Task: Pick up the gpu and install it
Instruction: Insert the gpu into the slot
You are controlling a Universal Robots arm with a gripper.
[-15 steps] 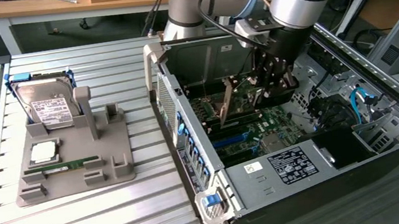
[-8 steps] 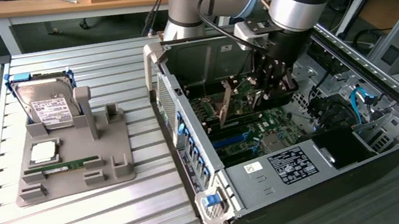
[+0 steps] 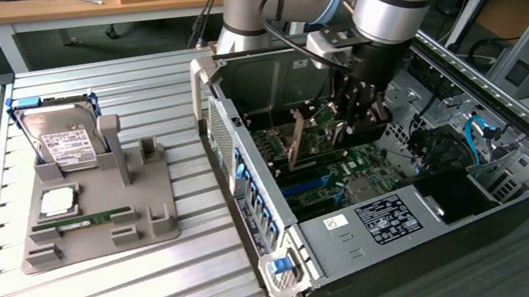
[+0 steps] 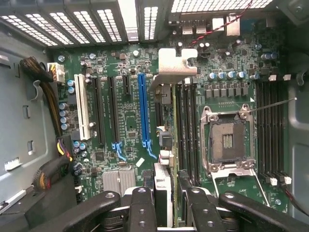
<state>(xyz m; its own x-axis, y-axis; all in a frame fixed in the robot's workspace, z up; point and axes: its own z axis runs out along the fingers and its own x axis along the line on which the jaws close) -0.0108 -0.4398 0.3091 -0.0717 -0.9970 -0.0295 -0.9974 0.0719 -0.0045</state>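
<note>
The black-fingered tool (image 4: 166, 195) is closed partway on the gpu (image 4: 174, 67), a thin dark circuit card with a silvery metal end bracket. It grips the card edge-on and upright inside the open dark computer case (image 3: 446, 278), over the green motherboard (image 4: 128, 130). The card runs alongside the long blue slot (image 4: 143, 111), apparently not yet seated. Seating it well calls for a square card, its edge parallel to the slot, and even pressure
</note>
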